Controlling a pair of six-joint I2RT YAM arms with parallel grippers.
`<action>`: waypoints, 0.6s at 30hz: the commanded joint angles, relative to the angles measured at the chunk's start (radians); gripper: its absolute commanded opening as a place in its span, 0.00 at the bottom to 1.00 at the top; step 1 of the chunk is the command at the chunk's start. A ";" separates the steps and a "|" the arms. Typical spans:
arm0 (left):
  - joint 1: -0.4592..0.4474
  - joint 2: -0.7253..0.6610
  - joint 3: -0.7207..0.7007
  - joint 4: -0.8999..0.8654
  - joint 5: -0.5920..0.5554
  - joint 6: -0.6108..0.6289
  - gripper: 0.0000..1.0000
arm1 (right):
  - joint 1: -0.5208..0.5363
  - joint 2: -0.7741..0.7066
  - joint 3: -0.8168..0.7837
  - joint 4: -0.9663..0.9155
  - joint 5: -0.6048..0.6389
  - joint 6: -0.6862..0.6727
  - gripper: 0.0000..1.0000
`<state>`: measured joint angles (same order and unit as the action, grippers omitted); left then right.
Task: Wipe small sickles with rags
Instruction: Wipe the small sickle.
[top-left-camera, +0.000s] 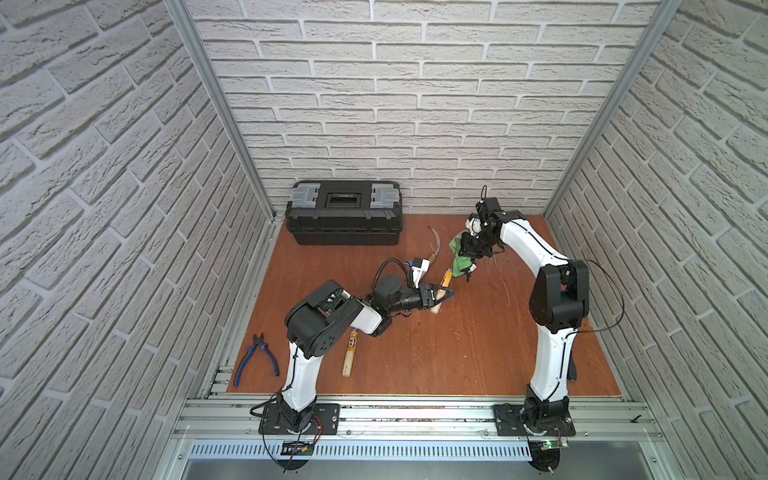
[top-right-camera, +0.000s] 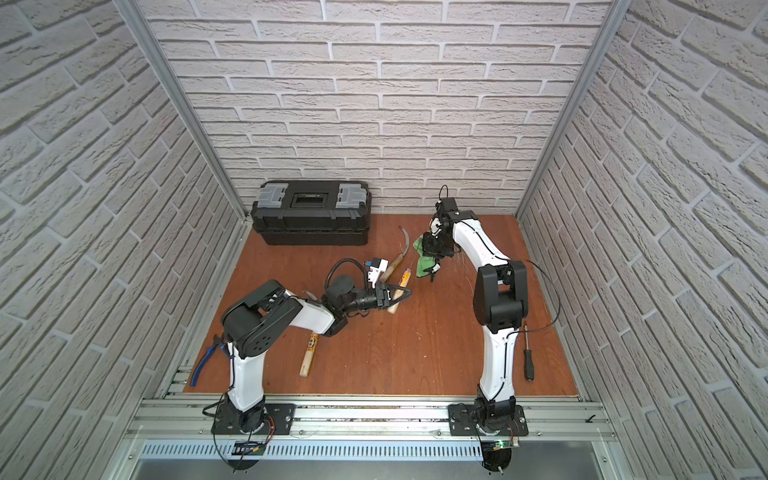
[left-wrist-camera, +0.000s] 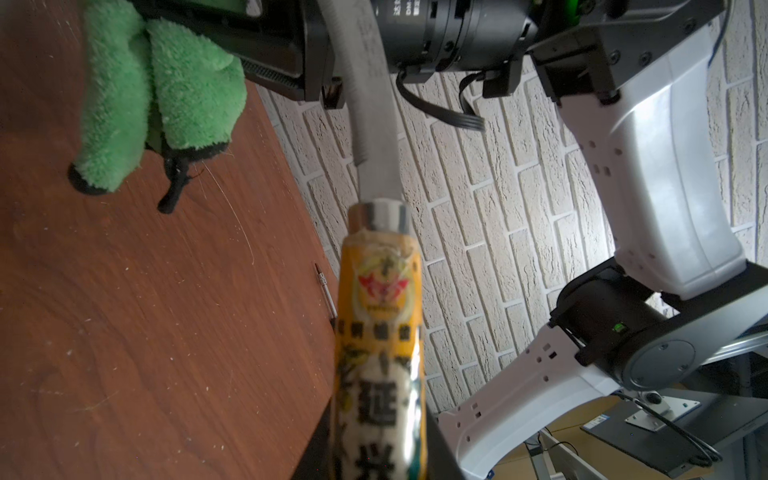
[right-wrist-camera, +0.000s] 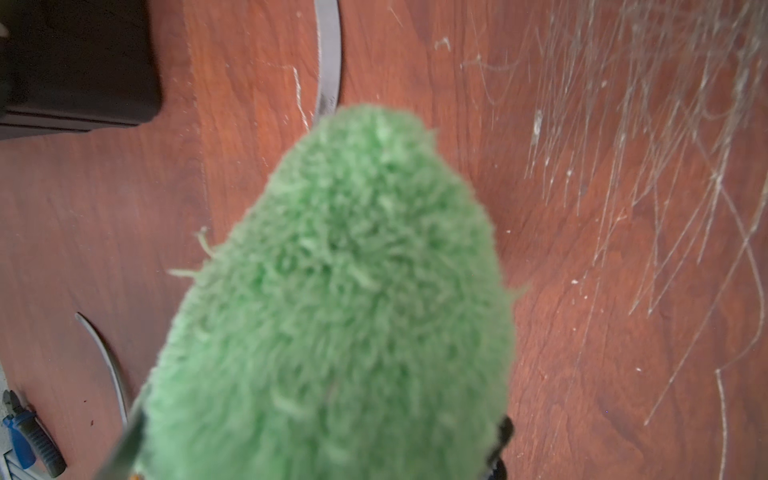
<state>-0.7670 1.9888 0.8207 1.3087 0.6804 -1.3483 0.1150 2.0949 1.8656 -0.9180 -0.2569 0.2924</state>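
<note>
My left gripper (top-left-camera: 441, 296) is shut on the yellow-labelled wooden handle (left-wrist-camera: 380, 332) of one small sickle, held above the table. Its grey blade (left-wrist-camera: 374, 124) runs up into the green rag (top-left-camera: 464, 266), and my right gripper (top-left-camera: 471, 249) is shut on that rag. In the right wrist view the rag (right-wrist-camera: 345, 291) fills the middle, and the blade of another sickle shows beyond it. A second sickle (top-left-camera: 436, 243) lies on the table near the toolbox. The handle (top-left-camera: 349, 353) of a third sickle shows; its blade is partly hidden under my left arm.
A black toolbox (top-left-camera: 345, 212) stands shut at the back left. Blue-handled pliers (top-left-camera: 255, 359) lie at the front left. A black screwdriver (top-right-camera: 528, 357) lies beside the right arm's base. Pale scratches (right-wrist-camera: 648, 145) mark the wooden table near the rag.
</note>
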 joint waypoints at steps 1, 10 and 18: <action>-0.008 0.015 0.014 0.094 0.007 -0.013 0.00 | 0.011 -0.026 0.048 0.001 -0.037 -0.045 0.07; -0.012 0.056 0.037 0.094 0.014 -0.026 0.00 | 0.036 -0.136 0.007 0.071 -0.125 -0.108 0.06; -0.009 0.090 0.054 0.094 0.013 -0.040 0.00 | 0.076 -0.236 -0.043 0.083 -0.133 -0.170 0.06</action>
<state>-0.7712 2.0373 0.8673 1.3941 0.6777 -1.3430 0.1577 1.9339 1.8301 -0.8883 -0.3229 0.1734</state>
